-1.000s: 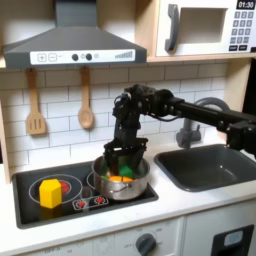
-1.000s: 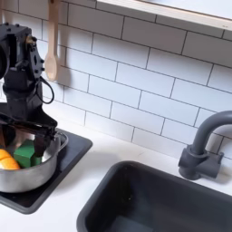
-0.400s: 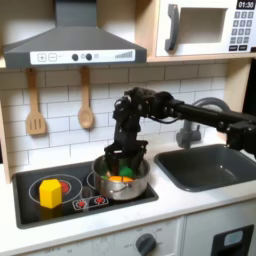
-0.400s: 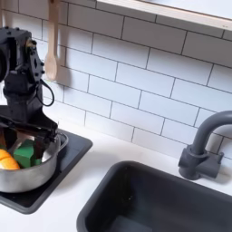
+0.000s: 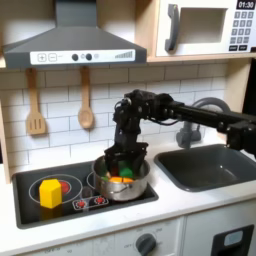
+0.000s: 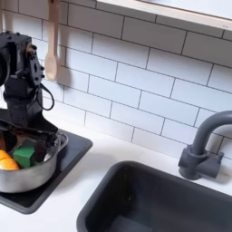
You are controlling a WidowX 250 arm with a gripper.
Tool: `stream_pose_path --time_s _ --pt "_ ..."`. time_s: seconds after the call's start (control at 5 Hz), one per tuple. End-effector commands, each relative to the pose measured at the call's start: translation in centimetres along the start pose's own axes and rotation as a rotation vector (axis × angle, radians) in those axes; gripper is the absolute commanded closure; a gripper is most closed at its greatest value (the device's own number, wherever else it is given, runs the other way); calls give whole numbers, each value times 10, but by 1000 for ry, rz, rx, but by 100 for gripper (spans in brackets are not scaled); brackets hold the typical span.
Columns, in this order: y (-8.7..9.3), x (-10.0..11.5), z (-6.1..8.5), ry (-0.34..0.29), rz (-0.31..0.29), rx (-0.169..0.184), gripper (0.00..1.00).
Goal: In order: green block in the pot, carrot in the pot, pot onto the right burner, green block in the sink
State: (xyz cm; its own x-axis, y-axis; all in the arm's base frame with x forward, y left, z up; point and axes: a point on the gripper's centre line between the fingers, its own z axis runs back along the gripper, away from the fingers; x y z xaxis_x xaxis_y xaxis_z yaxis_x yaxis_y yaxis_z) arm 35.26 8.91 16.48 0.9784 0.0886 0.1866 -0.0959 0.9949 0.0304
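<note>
Now lower over the pot (image 6: 27, 168) on the right burner (image 5: 118, 186), gripper (image 6: 24, 145) with jaws spread wide around the green block (image 6: 24, 154) beside the carrot (image 6: 7, 160), poised for lifting toward the sink (image 6: 163, 204).

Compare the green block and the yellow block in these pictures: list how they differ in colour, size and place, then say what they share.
Colour: the green block is dark green; the yellow block is bright yellow.
Size: the green block looks smaller than the yellow block.
Place: the green block lies inside the pot beside the carrot, under the gripper; the yellow block stands alone on the left burner in the first exterior view.
Both are blocky toy pieces on the cooktop.
</note>
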Motion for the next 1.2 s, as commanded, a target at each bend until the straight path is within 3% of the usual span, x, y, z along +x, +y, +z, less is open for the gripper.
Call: stream_pose_path --time_s 0.0,0.2,0.4,1.0 --pt "-1 0 -2 4 4 -1 14" --pt "-1 0 -3 9 4 -2 100" --pt "-3 1 -3 7 5 -1 100" --pt "-6 16 26 -69 27 3 100"
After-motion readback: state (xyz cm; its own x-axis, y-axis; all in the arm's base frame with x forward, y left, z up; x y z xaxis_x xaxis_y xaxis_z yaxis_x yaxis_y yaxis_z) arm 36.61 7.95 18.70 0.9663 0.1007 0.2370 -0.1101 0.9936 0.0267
